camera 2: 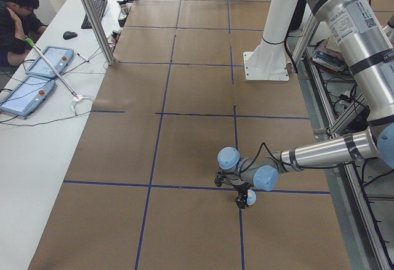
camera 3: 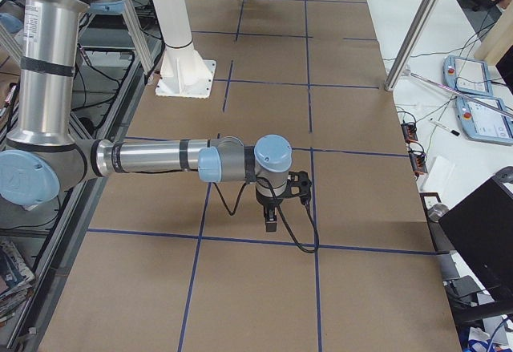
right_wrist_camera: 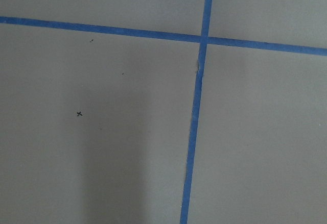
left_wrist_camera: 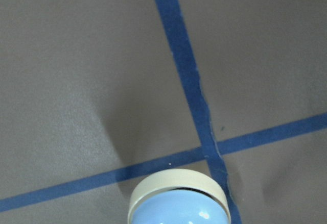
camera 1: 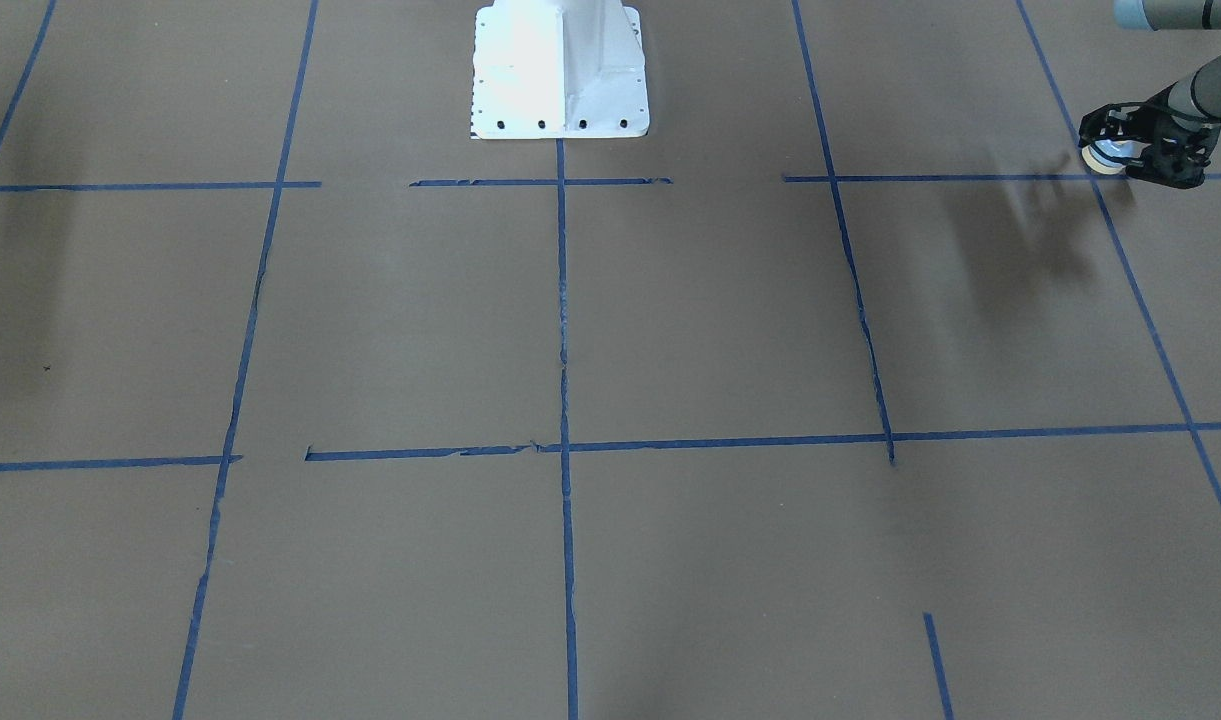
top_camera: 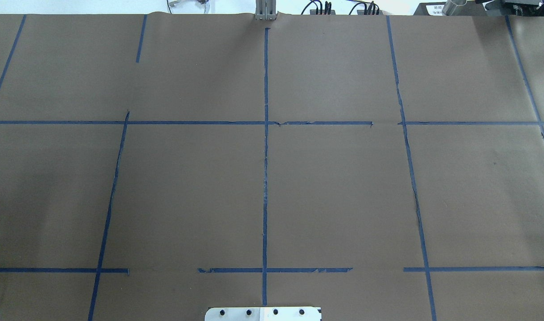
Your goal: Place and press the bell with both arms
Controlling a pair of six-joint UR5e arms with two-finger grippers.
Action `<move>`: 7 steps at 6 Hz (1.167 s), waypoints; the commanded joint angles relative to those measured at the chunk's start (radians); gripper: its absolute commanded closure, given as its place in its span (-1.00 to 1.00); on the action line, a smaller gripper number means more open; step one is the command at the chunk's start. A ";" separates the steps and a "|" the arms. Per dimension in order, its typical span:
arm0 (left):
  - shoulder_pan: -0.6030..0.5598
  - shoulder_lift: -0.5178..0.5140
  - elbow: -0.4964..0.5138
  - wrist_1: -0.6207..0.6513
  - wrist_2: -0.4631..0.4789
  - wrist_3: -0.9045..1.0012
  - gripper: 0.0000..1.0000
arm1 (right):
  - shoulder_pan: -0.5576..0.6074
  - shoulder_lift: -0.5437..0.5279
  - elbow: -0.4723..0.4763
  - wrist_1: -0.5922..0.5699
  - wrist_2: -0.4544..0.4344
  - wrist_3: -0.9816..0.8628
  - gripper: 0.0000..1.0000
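Note:
The light-blue bell (camera 1: 1108,156) with its cream base rim sits between the fingers of my left gripper (camera 1: 1122,156) at the far right of the front-facing view, on the brown paper beside a blue tape crossing. The left wrist view shows the bell (left_wrist_camera: 179,201) at its bottom edge, with tape lines beyond it. In the exterior left view the left gripper (camera 2: 244,196) and the bell (camera 2: 250,199) are at a tape line. My right gripper (camera 3: 272,224) shows only in the exterior right view, pointing down over the paper. I cannot tell whether it is open or shut.
Brown paper with a blue tape grid (top_camera: 265,178) covers the table. The white mounting pedestal (camera 1: 560,70) stands at the robot's side, mid-table. A side table with teach pendants (camera 2: 37,76), a metal post (camera 2: 92,18) and a seated person (camera 2: 15,11) lies along the far edge.

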 commanded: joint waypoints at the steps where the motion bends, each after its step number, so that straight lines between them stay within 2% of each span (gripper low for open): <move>1: 0.003 -0.010 0.015 0.000 0.021 0.001 -0.85 | 0.000 -0.001 0.001 0.000 0.000 0.000 -1.00; 2: 0.003 -0.009 0.015 0.000 0.021 0.000 -0.29 | 0.000 -0.001 0.004 0.000 0.000 0.000 -1.00; 3: 0.005 -0.009 0.015 0.000 0.025 0.003 0.11 | 0.001 -0.004 0.007 0.000 0.000 0.000 -1.00; 5: 0.007 -0.001 0.001 -0.061 0.027 0.004 0.73 | 0.002 -0.025 0.042 0.000 0.000 0.006 -1.00; 6: -0.007 -0.001 -0.052 -0.063 0.027 0.004 0.86 | 0.002 -0.030 0.049 -0.002 0.002 0.007 -1.00; 7: -0.022 0.002 -0.130 -0.058 0.028 0.003 0.86 | 0.002 -0.028 0.050 0.000 0.003 0.009 -1.00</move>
